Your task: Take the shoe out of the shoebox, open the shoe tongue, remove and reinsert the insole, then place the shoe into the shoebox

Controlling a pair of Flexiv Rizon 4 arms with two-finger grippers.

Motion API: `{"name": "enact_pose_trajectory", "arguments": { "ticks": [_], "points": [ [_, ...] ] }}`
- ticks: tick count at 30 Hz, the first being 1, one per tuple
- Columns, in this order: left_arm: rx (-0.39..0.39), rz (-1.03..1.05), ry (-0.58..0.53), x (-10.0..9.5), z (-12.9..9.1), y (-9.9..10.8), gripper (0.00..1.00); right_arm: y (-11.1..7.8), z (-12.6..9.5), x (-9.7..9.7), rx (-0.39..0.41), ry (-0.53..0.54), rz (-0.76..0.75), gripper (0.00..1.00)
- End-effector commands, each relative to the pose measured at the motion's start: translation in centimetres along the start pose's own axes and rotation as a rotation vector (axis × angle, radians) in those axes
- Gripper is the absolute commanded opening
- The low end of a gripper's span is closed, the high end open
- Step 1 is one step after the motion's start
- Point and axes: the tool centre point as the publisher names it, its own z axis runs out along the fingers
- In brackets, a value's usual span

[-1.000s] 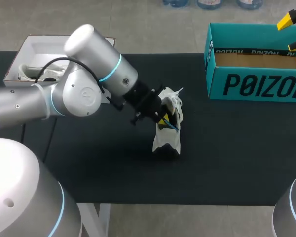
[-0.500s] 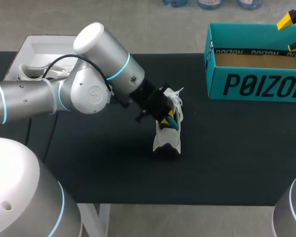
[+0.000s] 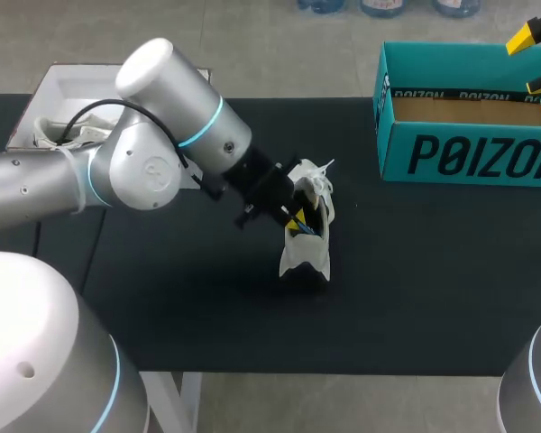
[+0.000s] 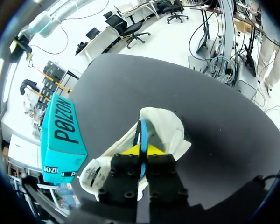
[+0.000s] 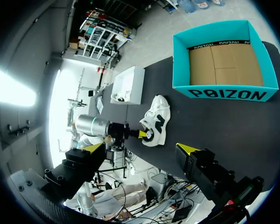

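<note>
1 white shoe (image 3: pixel 307 245) stands on the desk (image 3: pixel 433 280), the 2 left fingers (image 4: pixel 130 150) inside it pinched tight on 1 blue insole (image 4: pixel 143 133). The 2 right fingers (image 5: pixel 187 150) gape empty near 1 teal shoebox (image 3: pixel 469 155).

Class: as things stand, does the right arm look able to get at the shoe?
Probably yes. The right hand hangs open in front of the shoebox, and nothing stands between it and the shoe; only the shoe's opening is taken, by the left hand gripping the insole.
</note>
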Motion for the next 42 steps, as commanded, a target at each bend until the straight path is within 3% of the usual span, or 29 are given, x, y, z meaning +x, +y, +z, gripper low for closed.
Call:
{"name": "enact_pose_trajectory", "arguments": {
  "ticks": [1,12,13,15,19,21,27,29,42],
  "points": [
    [0.007,0.003,0.034,-0.3,0.8,-0.1,0.0,0.2,0.0,0.0,0.003,-0.003,0.001,1.0],
    [0.02,-0.023,0.106,0.0,2.8,-0.2,0.0,0.2,0.0,0.0,0.003,-0.003,0.001,1.0],
    [0.02,-0.023,0.106,0.1,2.5,-0.3,0.1,0.2,0.0,0.0,0.003,-0.003,0.001,1.0],
    [0.018,-0.024,0.096,0.0,1.8,-0.5,0.4,0.2,0.0,0.0,0.003,-0.003,0.001,1.0],
    [0.004,-0.006,0.077,-0.3,0.1,-0.6,0.46,0.2,0.0,0.0,0.003,-0.003,0.001,1.0],
    [-0.001,0.0,0.073,-0.4,-0.5,-0.6,0.44,0.2,0.0,0.0,0.003,-0.003,0.001,1.0],
    [-0.013,0.013,0.07,-0.2,-1.3,-0.6,0.22,0.2,0.0,0.0,0.003,-0.003,0.001,1.0],
    [-0.014,0.013,0.072,0.0,-1.3,-0.6,0.0,0.2,0.0,0.0,0.003,-0.003,0.001,1.0],
    [0.027,0.013,0.163,0.7,0.8,-0.9,0.0,0.2,0.0,0.0,0.003,-0.003,0.001,1.0]
  ]
}}
